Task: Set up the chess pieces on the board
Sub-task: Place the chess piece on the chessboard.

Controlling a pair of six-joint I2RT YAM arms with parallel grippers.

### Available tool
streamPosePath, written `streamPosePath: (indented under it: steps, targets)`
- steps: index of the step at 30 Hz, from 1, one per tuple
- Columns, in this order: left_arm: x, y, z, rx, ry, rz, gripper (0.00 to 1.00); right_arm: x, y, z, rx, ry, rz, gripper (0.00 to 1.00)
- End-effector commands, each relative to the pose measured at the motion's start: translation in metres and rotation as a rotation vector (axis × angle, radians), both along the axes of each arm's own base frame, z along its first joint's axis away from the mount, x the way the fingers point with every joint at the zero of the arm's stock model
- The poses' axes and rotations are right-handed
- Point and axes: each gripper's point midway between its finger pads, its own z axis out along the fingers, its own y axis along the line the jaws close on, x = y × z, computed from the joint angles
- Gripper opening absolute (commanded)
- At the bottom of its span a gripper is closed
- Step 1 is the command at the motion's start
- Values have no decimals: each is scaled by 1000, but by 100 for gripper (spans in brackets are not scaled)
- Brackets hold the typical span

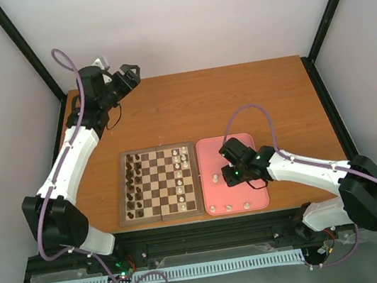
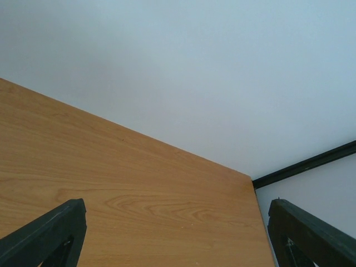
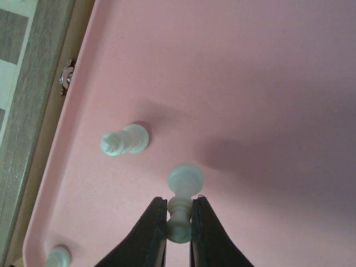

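My right gripper [image 3: 179,214] is shut on a cream-white chess piece [image 3: 185,179], held over the pink tray [image 3: 267,83]; its shadow falls to the right on the tray. Another white piece [image 3: 125,141] stands upright to the left, and a third [image 3: 57,257] is at the tray's near corner. In the top view the right gripper [image 1: 230,171] is over the tray's left part, beside the board [image 1: 163,218]. White pieces [image 1: 181,160] stand on the board's right columns. My left gripper [image 1: 131,73] is open and empty at the far left corner.
Dark brown pieces [image 1: 135,186] fill the board's left columns. Three white pieces [image 1: 229,207] line the tray's near edge, and one [image 1: 214,177] is at its left. The board's metal clasp [image 3: 66,78] faces the tray. The left fingers [image 2: 50,233] hover over bare table [image 2: 139,183].
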Motion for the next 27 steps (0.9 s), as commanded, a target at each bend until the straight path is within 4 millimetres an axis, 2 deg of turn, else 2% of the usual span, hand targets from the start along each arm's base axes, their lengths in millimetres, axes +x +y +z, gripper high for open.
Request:
streamPosePath:
  steps: [1,3,10,15,20,27]
  targets:
    - [15,-2,25,-95,-29,17,100,3,-2,-3,1,-14,-3,3]
    - [20,2,26,-125,-27,55,100,3,-2,0,3,-22,-2,3]
    - [26,-12,43,-201,-61,-7,100,3,-6,6,5,-41,-3,3]
    - [33,-29,33,-229,-27,-76,100,4,-7,9,1,-54,3,3]
    - [33,-41,27,-133,-8,-77,100,5,-8,12,-5,-65,0,3]
    - [34,-37,21,-73,9,-54,100,7,-4,13,7,-64,2,3]
